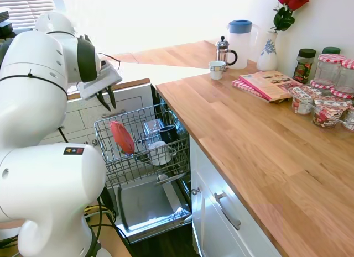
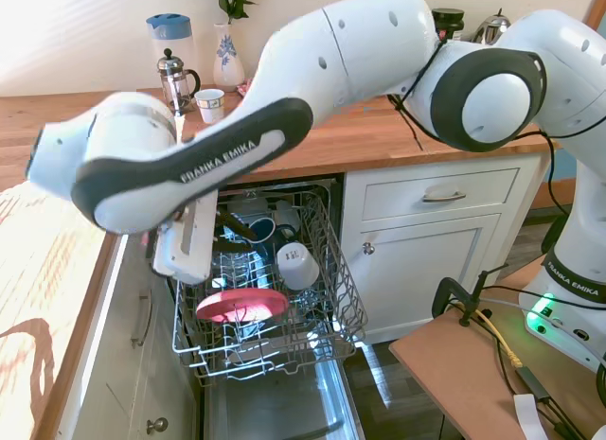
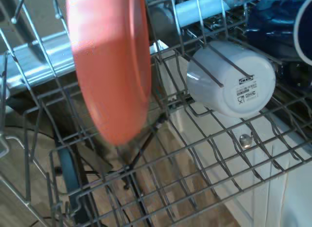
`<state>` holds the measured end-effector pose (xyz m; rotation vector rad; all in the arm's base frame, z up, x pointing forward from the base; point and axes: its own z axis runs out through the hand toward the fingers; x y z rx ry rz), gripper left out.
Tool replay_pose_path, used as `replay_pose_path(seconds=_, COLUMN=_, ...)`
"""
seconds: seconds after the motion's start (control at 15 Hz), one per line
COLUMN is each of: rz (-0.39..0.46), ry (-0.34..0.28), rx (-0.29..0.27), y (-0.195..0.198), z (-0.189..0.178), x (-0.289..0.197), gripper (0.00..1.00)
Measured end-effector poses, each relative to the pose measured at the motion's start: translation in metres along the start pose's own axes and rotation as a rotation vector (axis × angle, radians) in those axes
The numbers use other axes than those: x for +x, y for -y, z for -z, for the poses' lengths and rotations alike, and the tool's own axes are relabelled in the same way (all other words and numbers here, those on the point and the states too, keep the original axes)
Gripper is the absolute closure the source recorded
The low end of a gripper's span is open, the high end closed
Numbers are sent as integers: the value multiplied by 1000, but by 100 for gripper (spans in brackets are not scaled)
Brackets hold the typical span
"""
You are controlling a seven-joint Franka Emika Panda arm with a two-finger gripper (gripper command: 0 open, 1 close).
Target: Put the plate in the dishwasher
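Note:
The coral-red plate [image 1: 121, 137] stands on edge between the tines at the left side of the dishwasher's pulled-out wire rack [image 1: 176, 164]. It also shows in the second exterior view as the plate [image 2: 241, 306] and close up in the wrist view as the plate [image 3: 109, 66]. My gripper [image 1: 107, 98] hangs just above the plate, clear of it, with its dark fingers open and nothing between them. The dishwasher's steel inner door [image 1: 144, 204] lies open below the rack.
In the rack beside the plate sit a white mug [image 1: 160, 153], a dark blue cup [image 1: 168, 134] and a clear glass [image 1: 152, 127]. The wooden counter [image 1: 260, 141] to the right carries a cafetière [image 1: 224, 51], a jug [image 1: 241, 41], a vase, books and jars.

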<state>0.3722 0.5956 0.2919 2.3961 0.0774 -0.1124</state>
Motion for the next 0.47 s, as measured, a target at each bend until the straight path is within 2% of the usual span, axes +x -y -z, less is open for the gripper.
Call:
replay_pose_path(seconds=0.13, rz=-32, ry=52, rx=76, y=-45, z=23, x=30, gripper=0)
replay_pose_path(seconds=0.27, rz=-75, ry=115, rx=180, y=-104, z=41, x=66, gripper=0)
replay_pose_path(seconds=0.47, rz=-138, ry=206, rx=332, y=-175, z=43, x=115, gripper=0)
